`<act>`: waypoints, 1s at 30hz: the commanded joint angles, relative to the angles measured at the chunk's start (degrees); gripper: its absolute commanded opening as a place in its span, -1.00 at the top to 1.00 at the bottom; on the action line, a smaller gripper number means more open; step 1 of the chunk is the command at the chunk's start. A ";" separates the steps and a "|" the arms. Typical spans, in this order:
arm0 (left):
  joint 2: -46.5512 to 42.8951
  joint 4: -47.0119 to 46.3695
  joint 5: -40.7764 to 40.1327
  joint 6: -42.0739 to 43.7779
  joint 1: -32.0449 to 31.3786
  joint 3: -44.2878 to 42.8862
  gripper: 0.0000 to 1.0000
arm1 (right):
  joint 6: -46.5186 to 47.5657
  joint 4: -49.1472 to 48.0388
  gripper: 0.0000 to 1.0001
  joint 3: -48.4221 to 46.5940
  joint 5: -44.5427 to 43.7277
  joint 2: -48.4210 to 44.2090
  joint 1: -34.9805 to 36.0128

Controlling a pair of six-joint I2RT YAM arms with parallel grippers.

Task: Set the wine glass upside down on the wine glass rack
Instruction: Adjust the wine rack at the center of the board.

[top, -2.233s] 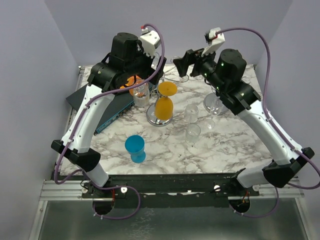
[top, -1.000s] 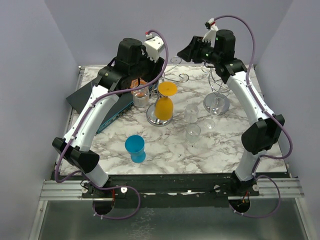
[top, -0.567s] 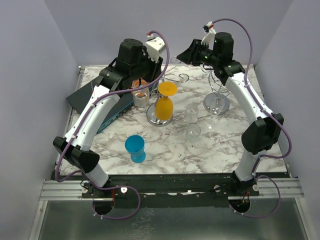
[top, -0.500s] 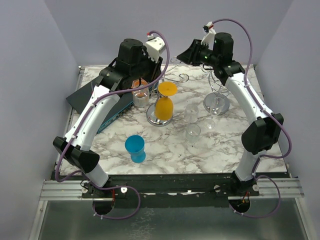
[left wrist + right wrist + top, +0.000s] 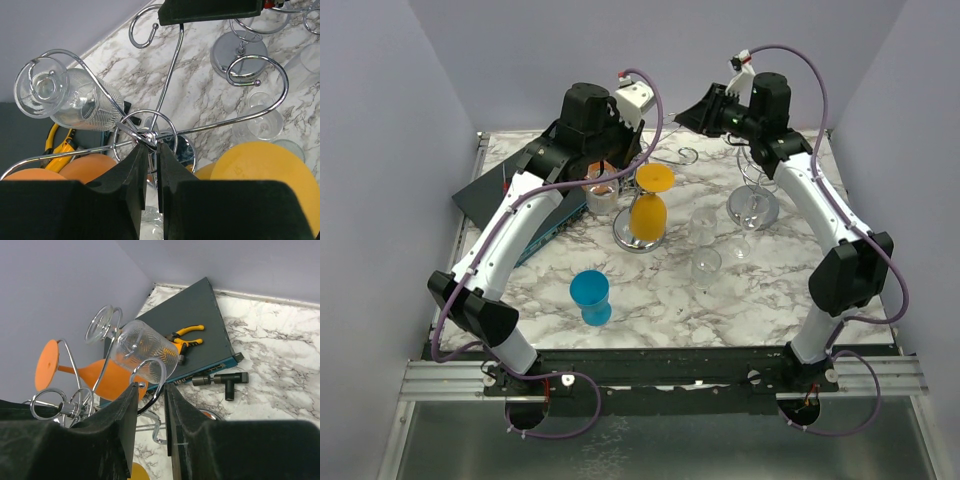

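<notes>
The chrome wine glass rack (image 5: 640, 240) stands mid-table. A clear ribbed wine glass (image 5: 80, 105) hangs tilted from one of its wire arms, foot (image 5: 42, 87) caught in the wire. It also shows in the right wrist view as the wine glass (image 5: 145, 347). My left gripper (image 5: 150, 144) comes down from above, and its jaws pinch the rack's top hub (image 5: 146, 134). My right gripper (image 5: 150, 386) reaches in from the right, with its jaws closed on a curled arm end (image 5: 150, 372) just below the glass. In the top view the left gripper (image 5: 618, 160) and the right gripper (image 5: 688, 112) flank the rack's top.
Orange glasses (image 5: 648, 212) hang on the same rack. A second chrome rack (image 5: 752, 205) stands to the right. Clear glasses (image 5: 705, 262) and a blue cup (image 5: 590, 297) sit in front. At the left lie a dark box (image 5: 510, 205), yellow pliers (image 5: 187, 335) and a black tool (image 5: 222, 380).
Both grippers' jaws have narrowed onto the rack's wire. The right arm has also come down.
</notes>
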State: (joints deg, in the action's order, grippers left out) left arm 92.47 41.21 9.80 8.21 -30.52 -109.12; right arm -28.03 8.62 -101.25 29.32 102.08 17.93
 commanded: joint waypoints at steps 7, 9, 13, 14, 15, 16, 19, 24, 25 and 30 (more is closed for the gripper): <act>-1.62 -1.84 -0.37 1.98 -0.24 1.59 0.90 | -0.60 -0.85 0.66 1.10 1.38 -3.16 0.08; -1.48 -2.02 -0.52 2.07 -0.28 1.35 0.94 | -0.43 -0.89 0.79 1.31 1.20 -3.21 0.08; -1.68 -2.21 -0.57 2.31 -0.24 1.28 1.00 | -0.19 -0.75 0.99 2.23 1.09 -3.67 0.08; -1.81 -2.26 -0.70 2.53 -0.24 1.32 1.00 | -0.38 -1.02 1.00 2.66 1.05 -3.91 0.08; -1.93 -2.32 -0.81 2.66 -0.24 1.37 1.00 | -0.52 -1.44 0.99 3.31 0.96 -4.44 0.03; -2.08 -2.37 -0.92 2.82 -0.24 1.41 1.00 | -0.52 -1.79 0.99 3.81 0.83 -4.74 0.08; -2.64 -2.40 -0.30 3.05 -0.24 1.84 1.00 | -0.54 -1.02 0.53 3.18 0.23 -4.44 0.07; -3.30 -2.41 0.31 2.75 -0.20 2.07 1.00 | -1.73 2.19 0.29 -1.63 0.85 -1.11 0.08; -3.37 -2.38 0.22 2.78 -0.24 2.00 1.00 | -1.98 2.79 0.29 -2.55 1.28 -0.31 0.08; -3.57 -2.50 -0.06 2.83 -0.24 2.07 1.00 | -2.42 4.47 0.40 -5.74 3.50 1.85 0.08</act>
State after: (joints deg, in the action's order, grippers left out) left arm 91.26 39.86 9.72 10.57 -30.52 -107.22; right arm -29.71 10.52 -104.64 29.74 102.13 17.74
